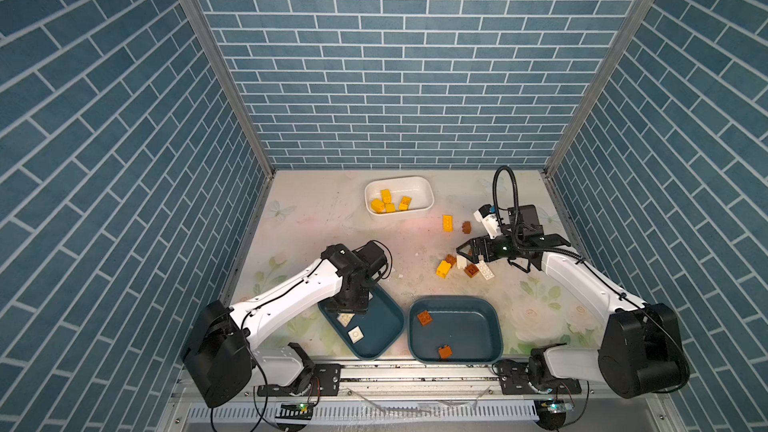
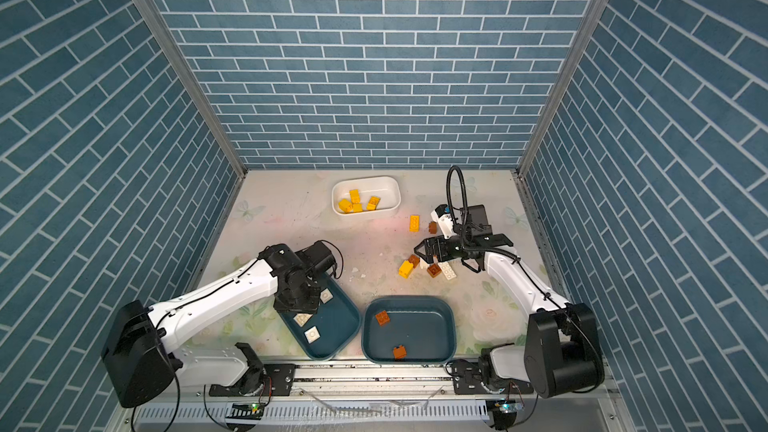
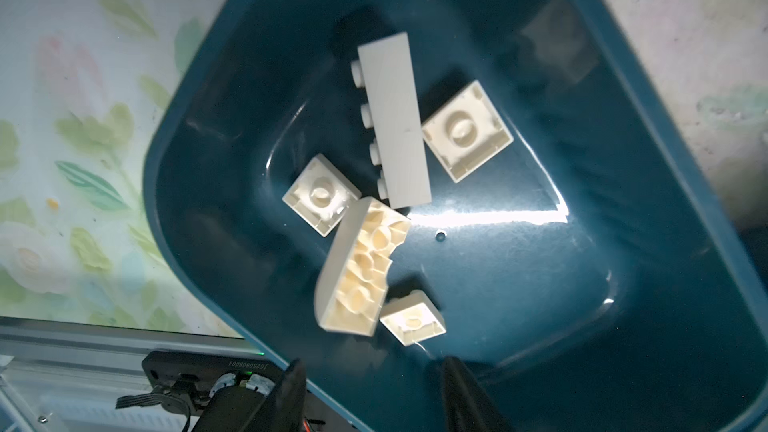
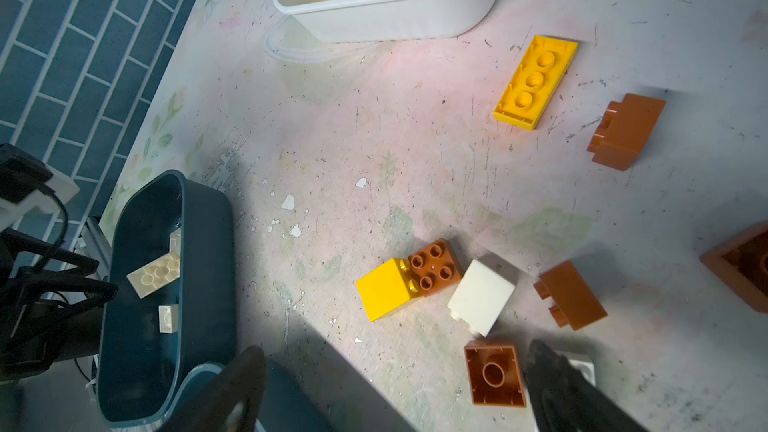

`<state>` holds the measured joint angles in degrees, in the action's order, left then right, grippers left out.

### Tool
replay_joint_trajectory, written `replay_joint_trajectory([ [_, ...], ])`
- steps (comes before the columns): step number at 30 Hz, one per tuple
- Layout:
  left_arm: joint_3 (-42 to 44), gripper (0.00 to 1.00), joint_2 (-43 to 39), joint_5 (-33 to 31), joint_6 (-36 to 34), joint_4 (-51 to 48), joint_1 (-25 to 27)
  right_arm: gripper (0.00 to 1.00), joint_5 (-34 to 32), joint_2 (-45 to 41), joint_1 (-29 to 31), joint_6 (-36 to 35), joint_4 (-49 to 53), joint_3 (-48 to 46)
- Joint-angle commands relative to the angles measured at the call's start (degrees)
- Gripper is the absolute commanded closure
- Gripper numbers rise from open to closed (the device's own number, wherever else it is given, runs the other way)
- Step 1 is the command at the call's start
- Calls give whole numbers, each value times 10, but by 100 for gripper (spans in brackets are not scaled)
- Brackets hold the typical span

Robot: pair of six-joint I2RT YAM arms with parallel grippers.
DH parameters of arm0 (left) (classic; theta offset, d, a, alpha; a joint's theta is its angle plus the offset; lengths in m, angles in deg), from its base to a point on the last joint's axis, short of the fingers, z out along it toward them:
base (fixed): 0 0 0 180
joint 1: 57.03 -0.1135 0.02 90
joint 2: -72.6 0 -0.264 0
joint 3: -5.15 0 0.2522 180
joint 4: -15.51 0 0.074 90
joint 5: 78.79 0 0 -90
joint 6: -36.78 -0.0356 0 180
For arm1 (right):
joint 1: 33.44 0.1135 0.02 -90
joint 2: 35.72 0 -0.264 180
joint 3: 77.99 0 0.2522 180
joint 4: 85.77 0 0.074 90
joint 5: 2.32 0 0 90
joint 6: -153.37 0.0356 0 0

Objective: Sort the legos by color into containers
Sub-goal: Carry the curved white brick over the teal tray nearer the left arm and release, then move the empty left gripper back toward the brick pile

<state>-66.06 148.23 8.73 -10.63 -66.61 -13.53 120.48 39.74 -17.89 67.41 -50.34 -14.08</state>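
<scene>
My right gripper [image 4: 397,349] is wide open and holds nothing. It hangs over a small heap of loose legos [image 1: 444,269] on the table [image 1: 332,234]. In the right wrist view a brown brick [image 4: 494,374] lies upside down between the two fingers, hollow side up. I cannot tell if a finger touches it. Just beside it are a white brick [image 4: 482,297], a yellow square brick [image 4: 384,288] and a bumpy-top brown brick [image 4: 434,268]; those last two touch. A long yellow brick [image 4: 536,81] lies apart, nearer the white tub [image 1: 415,193], which holds only yellow bricks.

My left gripper [image 3: 374,363] is over the left teal tub [image 3: 623,243]. Its fingers stand partly apart with nothing between them. Under it, white bricks lie in that tub, one of them a long brick [image 3: 357,268] on its side. The right teal tub [image 1: 465,326] holds two brown bricks.

I think these bricks are light, hard and smooth. They should not bend or break, but the shiny sides could slip. I would pinch the upside-down brown brick on two flat sides that face each other, not on a corner. It sits close to its neighbours, so a finger going down beside it may push them away.
</scene>
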Motion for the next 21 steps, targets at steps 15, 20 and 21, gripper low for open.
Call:
replay_joint_trajectory([
  [15,-143,1,63,67,-196,135,-36,6,-95,-27,52,129,21,-16],
  [20,-120,1,52,182,-251,219,-108,10,-171,5,94,240,49,1],
  [21,-119,0,53,194,-260,228,-119,11,-189,14,104,258,55,6],
])
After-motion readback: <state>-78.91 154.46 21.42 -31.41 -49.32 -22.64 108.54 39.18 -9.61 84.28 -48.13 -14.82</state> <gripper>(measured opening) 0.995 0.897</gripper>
